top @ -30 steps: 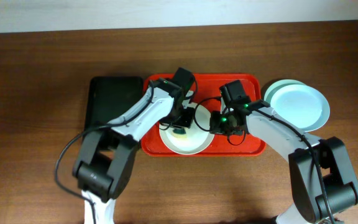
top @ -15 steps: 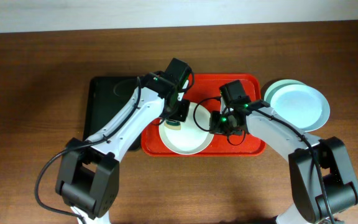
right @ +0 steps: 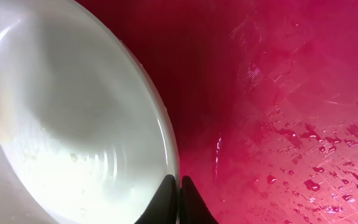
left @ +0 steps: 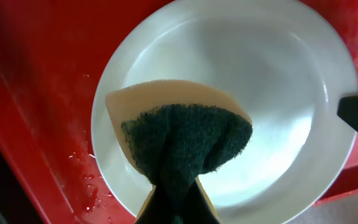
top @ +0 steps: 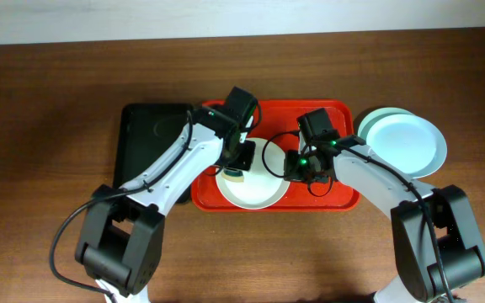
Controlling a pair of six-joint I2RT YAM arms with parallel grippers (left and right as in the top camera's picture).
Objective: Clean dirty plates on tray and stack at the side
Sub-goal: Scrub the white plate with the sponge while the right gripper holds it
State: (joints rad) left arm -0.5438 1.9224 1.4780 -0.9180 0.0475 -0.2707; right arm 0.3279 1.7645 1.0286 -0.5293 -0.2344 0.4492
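The round white plate [top: 258,190] lies in the red rectangular plastic tray [top: 281,113], toward its front. A smaller black tray [top: 146,139] sits just left of that tray. Two stacked pale-blue round plates [top: 404,143] lie just right, on the wooden table [top: 49,126].

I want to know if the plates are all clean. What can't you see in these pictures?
Left wrist: part of the white plate is covered by the sponge.
Overhead: the lower stacked plate is mostly hidden under the top plate.
Right wrist: the white plate is cut off by the frame's edge and blurred.
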